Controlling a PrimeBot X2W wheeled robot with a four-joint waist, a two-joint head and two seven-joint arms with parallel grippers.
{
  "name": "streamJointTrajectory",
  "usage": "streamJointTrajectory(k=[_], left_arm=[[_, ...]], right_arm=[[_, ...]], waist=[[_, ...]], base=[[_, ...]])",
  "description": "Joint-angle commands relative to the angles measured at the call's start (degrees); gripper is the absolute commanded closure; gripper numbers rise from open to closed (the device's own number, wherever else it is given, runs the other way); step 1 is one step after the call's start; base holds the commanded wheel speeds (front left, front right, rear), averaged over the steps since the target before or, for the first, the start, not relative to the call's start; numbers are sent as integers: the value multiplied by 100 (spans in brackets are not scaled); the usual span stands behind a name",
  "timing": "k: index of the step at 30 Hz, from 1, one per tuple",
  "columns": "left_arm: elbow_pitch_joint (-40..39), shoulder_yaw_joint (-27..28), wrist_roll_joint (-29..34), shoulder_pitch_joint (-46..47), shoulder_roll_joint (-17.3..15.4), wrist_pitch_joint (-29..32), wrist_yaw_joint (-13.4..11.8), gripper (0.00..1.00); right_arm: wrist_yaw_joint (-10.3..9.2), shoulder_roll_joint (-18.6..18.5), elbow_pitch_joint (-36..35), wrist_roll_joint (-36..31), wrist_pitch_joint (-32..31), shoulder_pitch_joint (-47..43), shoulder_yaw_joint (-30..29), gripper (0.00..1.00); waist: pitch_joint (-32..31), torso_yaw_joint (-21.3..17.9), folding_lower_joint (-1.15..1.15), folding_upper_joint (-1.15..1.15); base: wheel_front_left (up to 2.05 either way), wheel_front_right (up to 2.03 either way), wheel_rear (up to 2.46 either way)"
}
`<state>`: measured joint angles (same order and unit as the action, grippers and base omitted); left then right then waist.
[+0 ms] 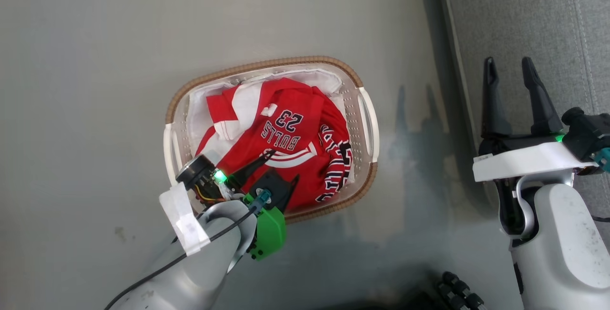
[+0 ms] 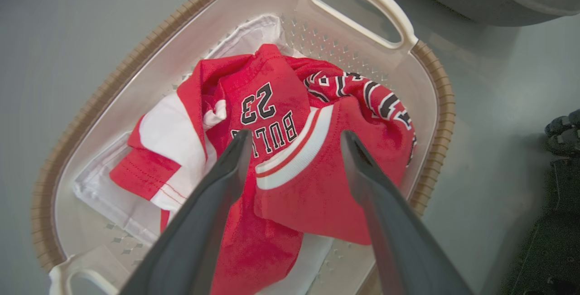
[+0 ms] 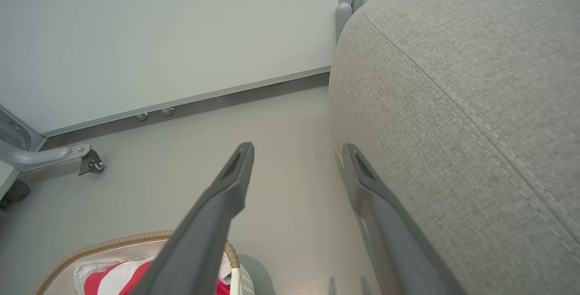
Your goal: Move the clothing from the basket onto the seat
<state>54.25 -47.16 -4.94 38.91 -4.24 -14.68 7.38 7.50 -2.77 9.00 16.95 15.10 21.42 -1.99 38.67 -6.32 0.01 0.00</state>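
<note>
Left gripper (image 2: 295, 135) hangs over the basket (image 1: 367, 110), fingers spread wide above the red "BULLS 23" jersey (image 1: 286, 126) — whether they touch the cloth I cannot tell. Beside it, on the white liner (image 1: 200, 110), lies the red garment with black-and-white lettering (image 1: 336, 157). Right gripper (image 1: 508, 62) — also spread apart — sits at the edge of the grey seat (image 1: 533, 15).

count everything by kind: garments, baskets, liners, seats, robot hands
red garments: 2 (BULLS 23 garment, black-and-white lettered garment)
basket: 1
white liner: 1
seat: 1
hands: 2 (left hand, right hand), both open
total: 7
</note>
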Motion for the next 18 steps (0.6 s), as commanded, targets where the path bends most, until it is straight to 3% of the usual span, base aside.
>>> streamJointTrajectory(k=[1,9,18], left_arm=[[68,-223,-170,153,2,23,14,0],[171,-1521,-1147,580,-113,147,14,0],[480,-2194,-1613,1052,-321,469,14,0]], right_arm=[[-2,-21,-42,51,10,94,-4,0],[-2,-20,-107,191,10,263,51,0],[-2,-20,-134,331,10,335,129,0]], waist=[[406,-274,-1,0],[702,-445,-1,0],[940,-576,-1,0]], base=[[0,0,0],[0,0,0],[0,0,0]])
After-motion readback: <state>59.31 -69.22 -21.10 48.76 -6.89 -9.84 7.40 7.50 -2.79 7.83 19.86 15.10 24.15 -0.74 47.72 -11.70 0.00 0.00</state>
